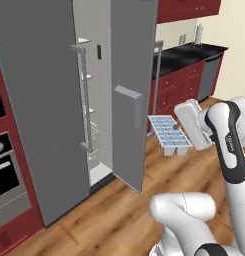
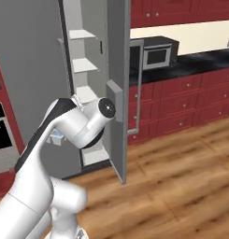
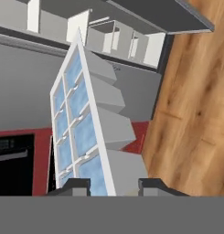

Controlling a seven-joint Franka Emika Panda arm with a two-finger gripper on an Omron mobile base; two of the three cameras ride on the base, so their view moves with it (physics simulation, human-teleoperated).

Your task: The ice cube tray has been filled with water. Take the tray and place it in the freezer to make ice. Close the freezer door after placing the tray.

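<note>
Held out from the fingers (image 3: 111, 185): ice cube tray (image 1: 168, 133), white, two rows of pale blue cells, carried in the air above the wooden floor (image 1: 184, 175). Looks roughly level in the left base view; in the hand view rises straight from between the finger tips, edge-on and rolled with the camera, blue cell faces to one side and pale cell undersides to the other. Fingers pinching a long side of the tray, one tip on each side, spread only as wide as the tray's thickness. Ahead of the fingers, beyond the tray's far side: freezer (image 1: 39, 100), tall and grey, its freezer door (image 1: 131, 90) swung wide open with a raised grey panel on the face turned toward the arm. Between door and cabinet, pale shelves (image 2: 84, 64) stacked one above another, nothing visible on them. Tray near the open door's edge, outside the compartment. To one side of the fingers, dark red cabinets (image 2: 181, 100) under a black tabletop (image 2: 195, 61).
</note>
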